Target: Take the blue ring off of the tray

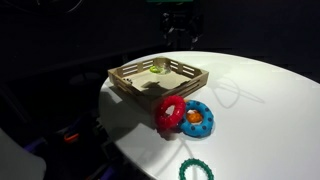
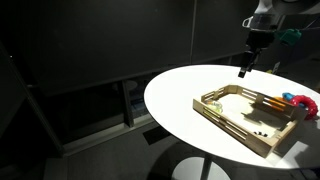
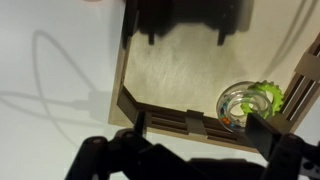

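Wooden tray is sitting on a round white table. The blue ring is lying on the table just outside the tray's corner, touching a red ring. The gripper is hanging above the tray, fingers spread wide, gripping nothing. A clear ring is resting inside.

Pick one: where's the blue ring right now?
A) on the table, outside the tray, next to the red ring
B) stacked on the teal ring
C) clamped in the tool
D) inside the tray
A: in an exterior view the blue ring lies on the table right beside the red ring, just outside the tray.
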Available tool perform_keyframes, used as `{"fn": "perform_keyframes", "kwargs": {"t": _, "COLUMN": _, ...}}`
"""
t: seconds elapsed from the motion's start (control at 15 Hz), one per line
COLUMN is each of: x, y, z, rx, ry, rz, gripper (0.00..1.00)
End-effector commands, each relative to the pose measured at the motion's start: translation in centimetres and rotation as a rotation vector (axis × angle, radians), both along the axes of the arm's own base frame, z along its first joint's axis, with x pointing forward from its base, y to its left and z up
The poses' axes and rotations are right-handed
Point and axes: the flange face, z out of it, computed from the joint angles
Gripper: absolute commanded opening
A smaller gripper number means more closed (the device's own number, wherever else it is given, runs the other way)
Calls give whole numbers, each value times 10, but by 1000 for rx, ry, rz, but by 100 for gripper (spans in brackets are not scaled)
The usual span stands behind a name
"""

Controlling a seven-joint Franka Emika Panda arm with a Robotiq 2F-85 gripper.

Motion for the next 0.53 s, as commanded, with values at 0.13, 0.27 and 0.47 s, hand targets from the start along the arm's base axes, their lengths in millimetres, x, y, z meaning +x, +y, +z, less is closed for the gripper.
{"fn": "perform_keyframes", "kwargs": {"t": 0.13, "x": 5, "y": 23, "z": -20, "rx": 49, "ry": -2, "rz": 16, "gripper": 100}}
{"fn": "perform_keyframes", "kwargs": {"t": 0.27, "x": 9, "y": 34, "z": -30, "rx": 62, "ry": -5, "rz": 17, "gripper": 100}}
{"fn": "perform_keyframes", "kwargs": {"t": 0.47, "x": 13, "y": 48, "z": -48, "rx": 59, "ry": 10, "rz": 29, "gripper": 100}}
